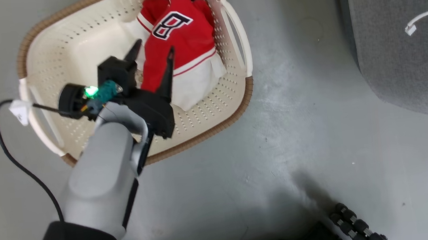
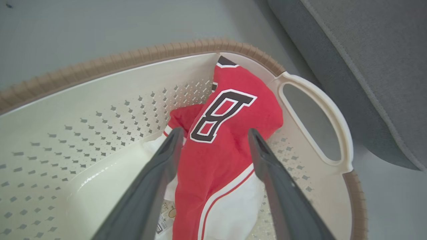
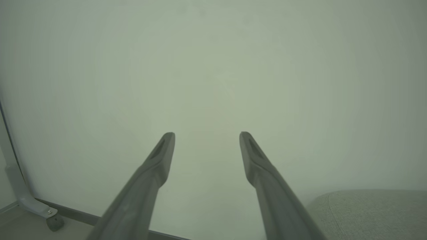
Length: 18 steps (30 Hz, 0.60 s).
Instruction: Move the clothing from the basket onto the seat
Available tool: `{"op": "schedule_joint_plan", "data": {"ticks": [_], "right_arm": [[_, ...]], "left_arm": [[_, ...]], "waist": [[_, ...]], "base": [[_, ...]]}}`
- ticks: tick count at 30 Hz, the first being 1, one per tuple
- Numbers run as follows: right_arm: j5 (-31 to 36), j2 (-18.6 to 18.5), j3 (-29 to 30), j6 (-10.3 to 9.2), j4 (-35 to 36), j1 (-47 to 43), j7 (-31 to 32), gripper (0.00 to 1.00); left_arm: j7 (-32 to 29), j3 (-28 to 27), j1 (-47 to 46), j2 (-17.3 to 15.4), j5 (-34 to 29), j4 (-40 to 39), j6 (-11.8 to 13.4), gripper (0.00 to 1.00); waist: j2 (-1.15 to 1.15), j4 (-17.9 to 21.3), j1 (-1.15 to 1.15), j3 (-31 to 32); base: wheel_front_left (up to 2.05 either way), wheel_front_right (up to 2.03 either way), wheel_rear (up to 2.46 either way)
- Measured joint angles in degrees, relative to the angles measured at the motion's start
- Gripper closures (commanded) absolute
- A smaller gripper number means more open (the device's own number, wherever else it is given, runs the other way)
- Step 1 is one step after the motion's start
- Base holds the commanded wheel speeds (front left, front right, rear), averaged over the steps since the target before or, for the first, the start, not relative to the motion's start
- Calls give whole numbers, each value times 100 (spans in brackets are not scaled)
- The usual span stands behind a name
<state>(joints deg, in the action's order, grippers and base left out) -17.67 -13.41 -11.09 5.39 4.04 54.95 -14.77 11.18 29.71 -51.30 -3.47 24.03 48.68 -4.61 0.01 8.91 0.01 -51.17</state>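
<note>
The cream perforated basket [image 1: 212, 108] with a brown rim stands on the grey floor. Inside its right half lies the red clothing [image 1: 185, 31] with white panels and a black-and-white "8" patch. My left gripper [image 1: 153, 49] hangs open over the basket, its fingers straddling the lower left part of the garment without gripping it. From the left wrist, the clothing [image 2: 220, 146] lies between the two open fingers [image 2: 166, 156] of the left gripper [image 2: 215, 133], with the basket wall [image 2: 100, 113] behind. The seat [image 1: 392, 33] is at the upper right. My right gripper [image 3: 206, 135] is open, facing a pale wall.
The seat's grey edge [image 2: 367, 66] lies across a wide strip of floor from the basket's white right handle [image 2: 333, 110]. A black cable [image 1: 24, 171] loops left of my left arm. Dark wheels of my base [image 1: 356, 226] sit at the bottom. A seat corner [image 3: 370, 213] shows low right in the right wrist view.
</note>
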Motion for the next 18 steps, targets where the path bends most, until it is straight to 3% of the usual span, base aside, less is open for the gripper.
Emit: {"op": "schedule_joint_plan", "data": {"ticks": [18], "right_arm": [[-2, 234, -126, 26, 29, 96, -1, 0]], "left_arm": [[-108, 148, -884, -202, 0, 589, -246, 0]], "waist": [[-1, 366, -1, -636]], "base": [[0, 0, 0]]}}
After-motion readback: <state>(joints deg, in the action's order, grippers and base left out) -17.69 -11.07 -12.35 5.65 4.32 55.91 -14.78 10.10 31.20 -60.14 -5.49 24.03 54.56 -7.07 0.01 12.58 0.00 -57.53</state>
